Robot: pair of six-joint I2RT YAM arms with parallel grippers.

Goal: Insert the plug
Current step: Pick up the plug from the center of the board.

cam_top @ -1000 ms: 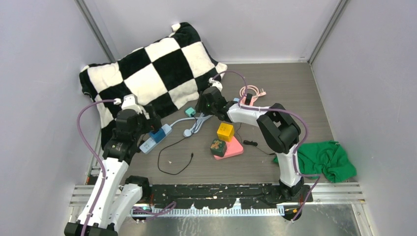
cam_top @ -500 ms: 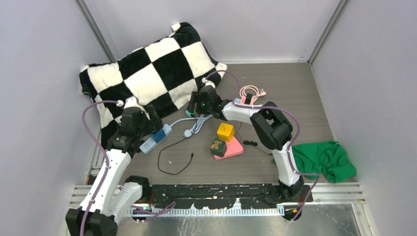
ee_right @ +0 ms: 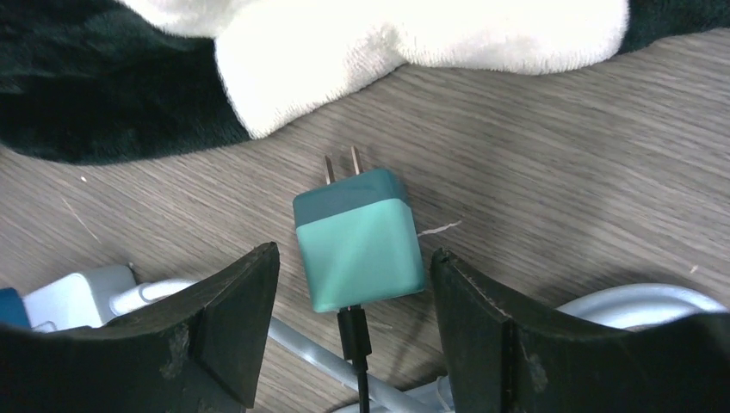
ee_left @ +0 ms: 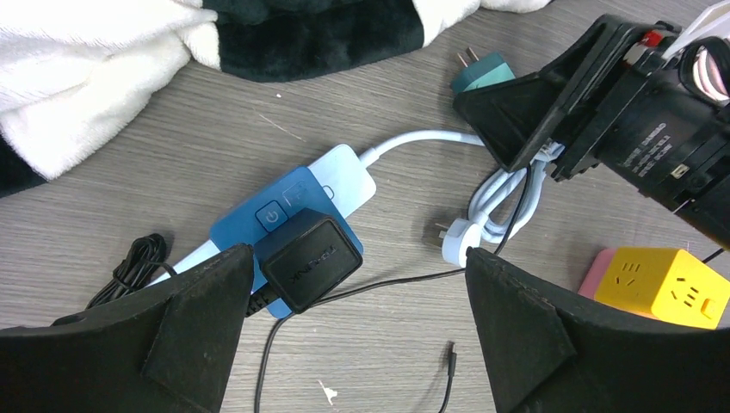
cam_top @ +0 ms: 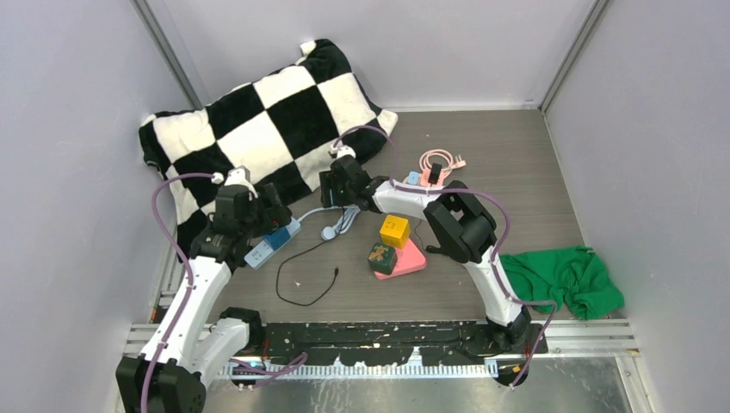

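Only the right wrist view gives a clear look at the teal plug (ee_right: pixel 357 245). It lies flat on the wooden table (ee_right: pixel 551 138) with its two metal prongs (ee_right: pixel 342 163) pointing at the edge of the checkered pillow (ee_right: pixel 387 43), and a thin dark cable (ee_right: pixel 355 335) leaves its back end. The right gripper (ee_right: pixel 353 258) straddles it with its jaws apart. One finger stands on each side, a sliver of table shows between each finger and the plug's body, and nothing is clamped. From above the plug is hidden under that wrist, which reaches in close to the pillow's near corner. The left wrist view catches just a corner of the plug beyond the right arm's black fingers (ee_left: pixel 516 120), and it alone shows the blue-and-white power strip (ee_left: pixel 340 172) in detail. A black adapter (ee_left: pixel 308 258) already sits in one socket, beside a power button. The left gripper (ee_left: pixel 357 258) hangs over the strip with its jaws spread wide, holding nothing. The strip's own white cable loops to a white plug (ee_left: pixel 454 241) lying loose just beside it, and a thin black wire (cam_top: pixel 301 275) trails across the table nearby. Farther right are a yellow cube socket (cam_top: pixel 394 231), a pink block (cam_top: pixel 409 258) with a dark patterned cube (cam_top: pixel 382 256) on it, a coiled pink cable (cam_top: pixel 439 161) and a crumpled green cloth (cam_top: pixel 568 280).
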